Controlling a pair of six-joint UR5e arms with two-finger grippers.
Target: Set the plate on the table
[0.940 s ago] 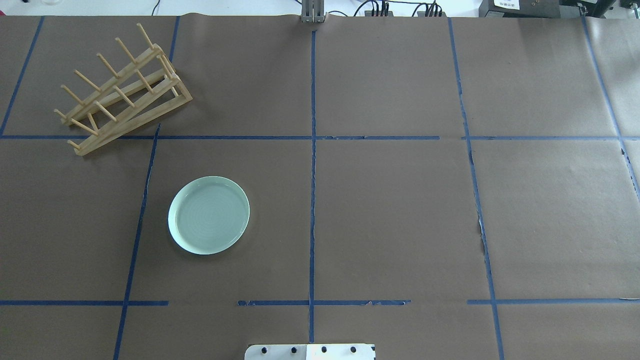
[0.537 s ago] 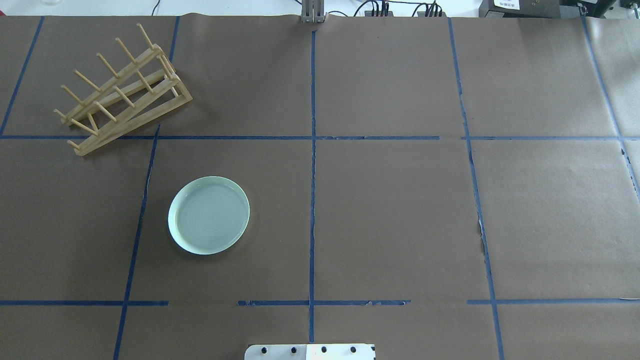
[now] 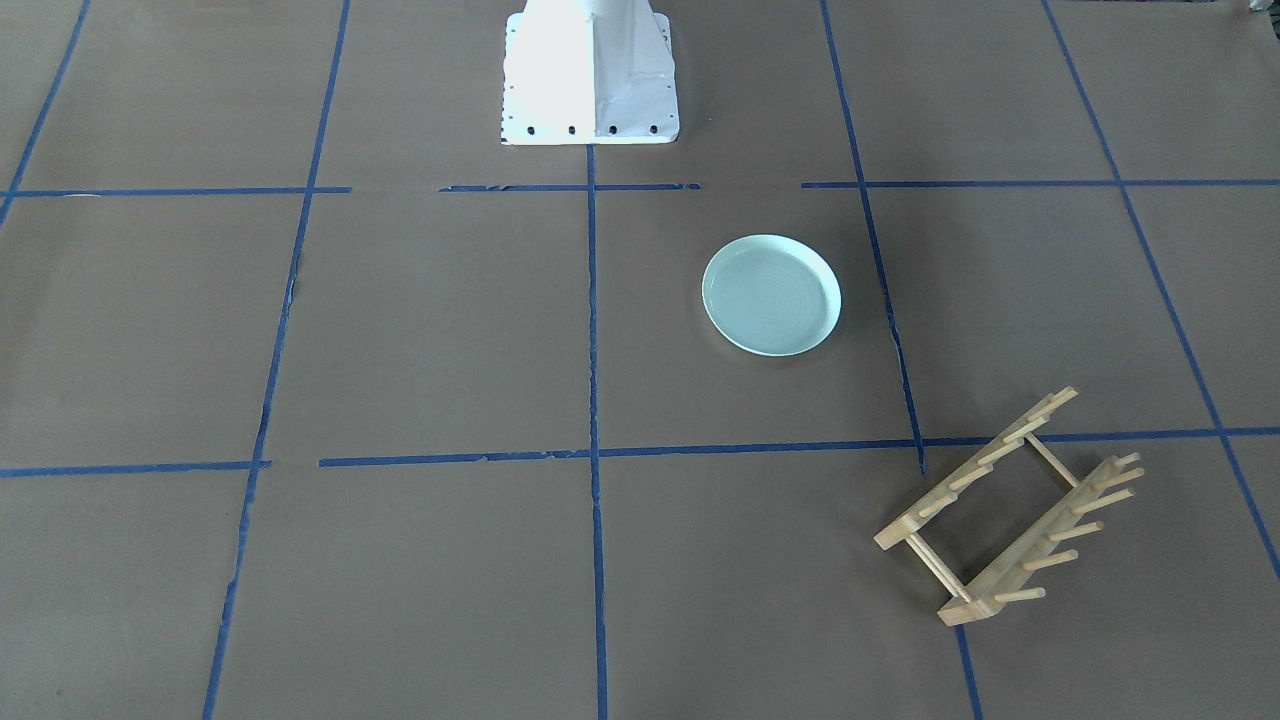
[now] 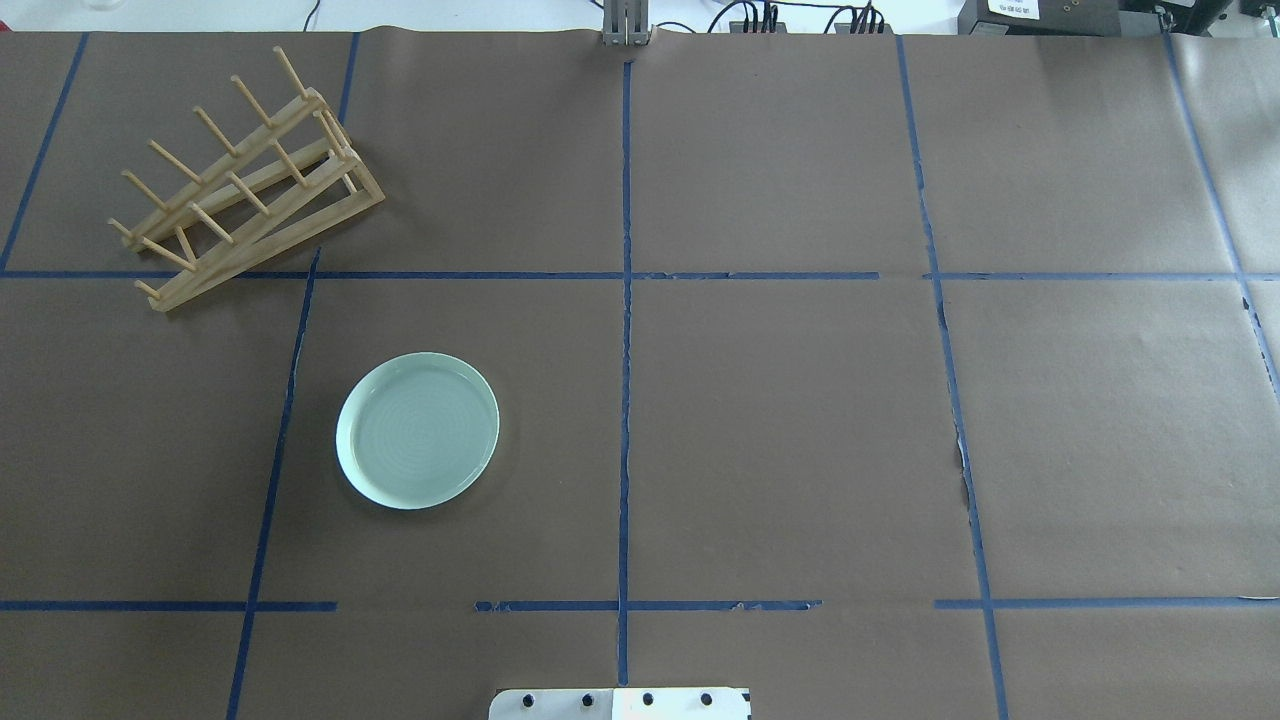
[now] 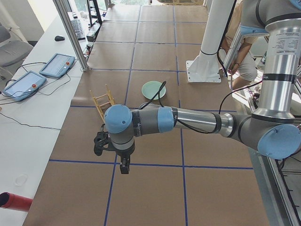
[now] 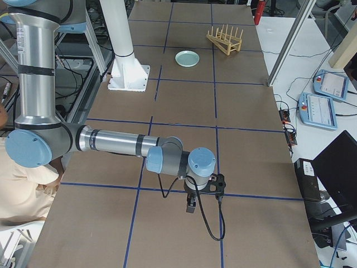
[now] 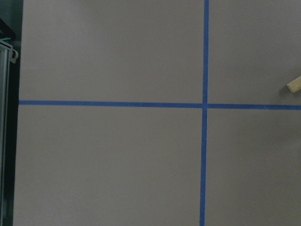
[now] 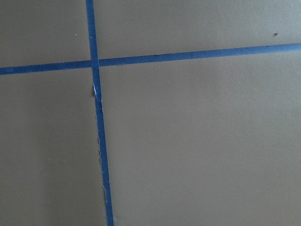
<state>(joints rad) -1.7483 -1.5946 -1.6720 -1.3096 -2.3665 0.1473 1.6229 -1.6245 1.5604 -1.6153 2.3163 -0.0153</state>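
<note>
The pale mint-green plate [image 4: 417,430] lies flat on the brown paper table [image 4: 800,420], right side up, left of the centre tape line. It also shows in the front view [image 3: 771,295] and both side views [image 5: 153,89] [image 6: 187,58]. No gripper touches it. My left gripper [image 5: 123,168] hangs over the table's left end, far from the plate; I cannot tell whether it is open or shut. My right gripper [image 6: 190,205] hangs over the right end; I cannot tell its state either. The right wrist view shows only paper and blue tape.
A light wooden peg rack [image 4: 245,180] stands at the far left, beyond the plate, and holds nothing. One of its corners [image 7: 294,84] shows at the right edge of the left wrist view. The white robot base [image 4: 620,703] is at the near edge.
</note>
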